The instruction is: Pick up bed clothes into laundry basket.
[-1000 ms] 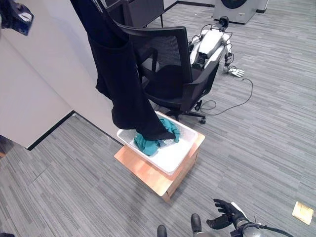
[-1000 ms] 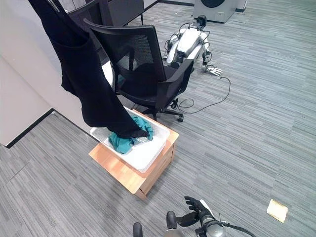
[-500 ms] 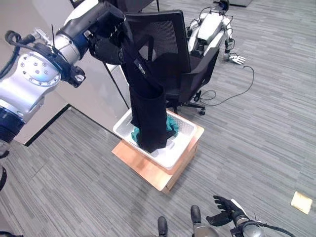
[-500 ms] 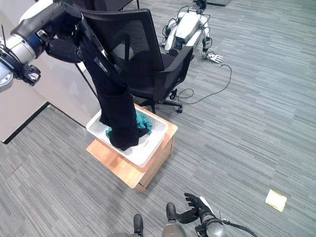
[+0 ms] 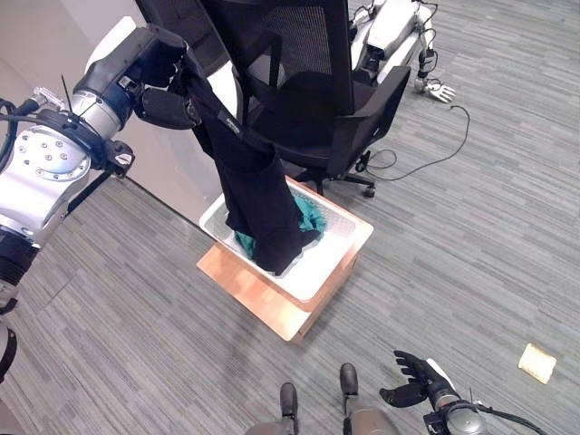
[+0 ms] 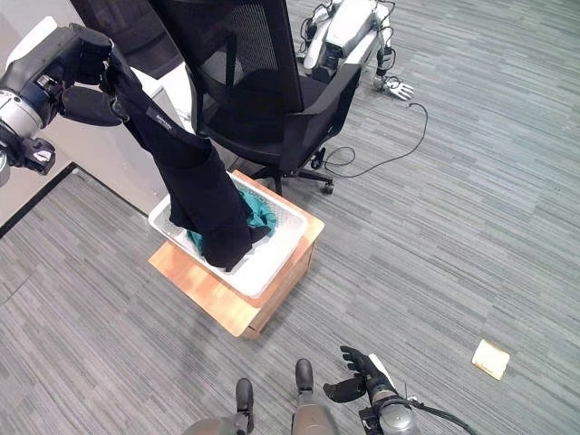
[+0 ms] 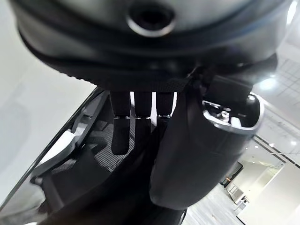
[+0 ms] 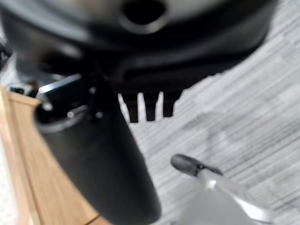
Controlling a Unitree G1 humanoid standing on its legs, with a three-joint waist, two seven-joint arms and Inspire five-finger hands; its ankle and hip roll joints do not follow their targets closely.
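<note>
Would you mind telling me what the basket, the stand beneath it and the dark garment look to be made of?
Basket: probably white plastic; its walls are perforated and rigid.
Stand: apparently wood or wood veneer, light brown and smooth.
Dark garment: soft black fabric, matte, hanging in limp folds from the left hand.

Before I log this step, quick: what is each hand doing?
Left hand: shut on the black garment, whose lower end hangs into the white laundry basket.
Right hand: open, holding nothing, low above the floor.
</note>
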